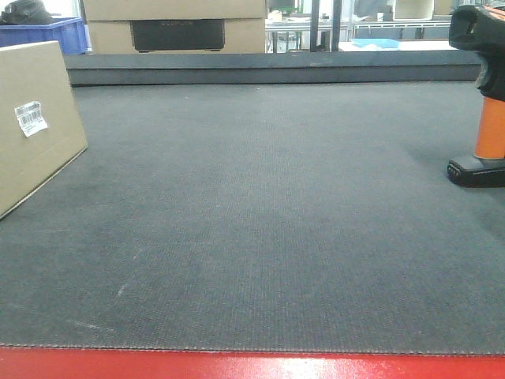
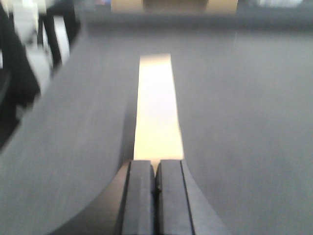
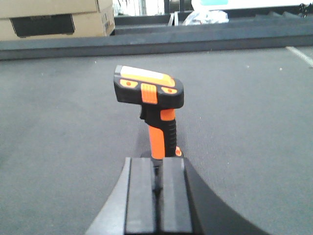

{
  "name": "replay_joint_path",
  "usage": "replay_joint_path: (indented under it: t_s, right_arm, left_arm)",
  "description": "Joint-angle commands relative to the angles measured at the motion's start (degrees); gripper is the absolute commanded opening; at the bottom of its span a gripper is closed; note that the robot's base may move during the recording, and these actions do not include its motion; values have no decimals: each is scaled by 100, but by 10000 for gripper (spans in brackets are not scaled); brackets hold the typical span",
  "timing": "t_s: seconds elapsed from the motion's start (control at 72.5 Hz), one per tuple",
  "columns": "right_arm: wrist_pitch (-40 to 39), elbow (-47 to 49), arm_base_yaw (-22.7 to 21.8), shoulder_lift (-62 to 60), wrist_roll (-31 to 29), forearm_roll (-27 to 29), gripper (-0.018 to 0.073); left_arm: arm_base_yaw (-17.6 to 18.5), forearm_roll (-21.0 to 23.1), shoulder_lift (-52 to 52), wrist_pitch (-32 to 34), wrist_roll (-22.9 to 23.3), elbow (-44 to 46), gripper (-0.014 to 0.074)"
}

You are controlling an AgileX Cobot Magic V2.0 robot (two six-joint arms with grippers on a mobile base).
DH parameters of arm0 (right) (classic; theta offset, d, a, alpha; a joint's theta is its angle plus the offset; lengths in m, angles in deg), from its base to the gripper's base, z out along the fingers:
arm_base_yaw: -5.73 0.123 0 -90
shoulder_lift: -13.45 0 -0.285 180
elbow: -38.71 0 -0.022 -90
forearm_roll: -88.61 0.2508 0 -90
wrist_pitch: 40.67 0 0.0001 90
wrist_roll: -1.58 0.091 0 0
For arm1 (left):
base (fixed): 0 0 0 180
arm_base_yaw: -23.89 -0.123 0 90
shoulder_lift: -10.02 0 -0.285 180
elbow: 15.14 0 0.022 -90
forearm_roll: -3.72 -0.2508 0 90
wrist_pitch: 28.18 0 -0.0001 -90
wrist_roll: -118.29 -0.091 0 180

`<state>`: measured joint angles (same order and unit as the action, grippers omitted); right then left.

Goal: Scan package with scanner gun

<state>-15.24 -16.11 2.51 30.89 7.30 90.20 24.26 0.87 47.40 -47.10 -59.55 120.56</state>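
The package point(image 1: 39, 118), a tan cardboard box, stands at the left edge of the dark mat with its white barcode label point(image 1: 30, 118) facing the front camera. In the blurred left wrist view its narrow top face point(image 2: 156, 107) runs straight ahead of my left gripper point(image 2: 156, 164), which is shut and holds nothing. The scanner gun point(image 1: 485, 110) stands upright on its black base at the far right. The right wrist view shows its black head and orange handle point(image 3: 154, 98) just beyond my right gripper point(image 3: 156, 161), also shut and empty. Neither gripper shows in the front view.
A larger cardboard box with a dark cutout point(image 1: 177, 31) sits behind a raised dark ledge point(image 1: 276, 67) at the back. A blue crate point(image 1: 55, 31) is at the back left. A red strip point(image 1: 252, 365) borders the mat's front edge.
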Motion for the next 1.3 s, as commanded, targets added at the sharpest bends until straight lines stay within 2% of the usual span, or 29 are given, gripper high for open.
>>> replay_joint_path:
  t_s: [0.0, 0.083, 0.179, 0.317, 0.497, 1.283]
  right_arm:
    - [14, 45, -2, -265, -27, 1, -169]
    - [118, 45, -2, -569, -27, 1, -169]
    - [365, 37, -2, -906, -27, 1, -169]
    - [724, 37, -2, -965, -27, 1, -169]
    - [587, 37, -2, -965, -27, 9, -169]
    - [561, -48, -2, -965, -27, -74, -169]
  left_arm:
    - [1, 179, -477, 882, 40, -445, -111]
    - [1, 178, -956, 1435, 40, -902, -111]
    - [1, 238, -1493, 1734, 40, -1305, -111]
    - [1, 238, -2119, 1584, 40, -1524, -111]
    - [1, 238, -2454, 1259, 40, -1523, -111]
    - [1, 238, -2477, 1270, 40, -1523, -111]
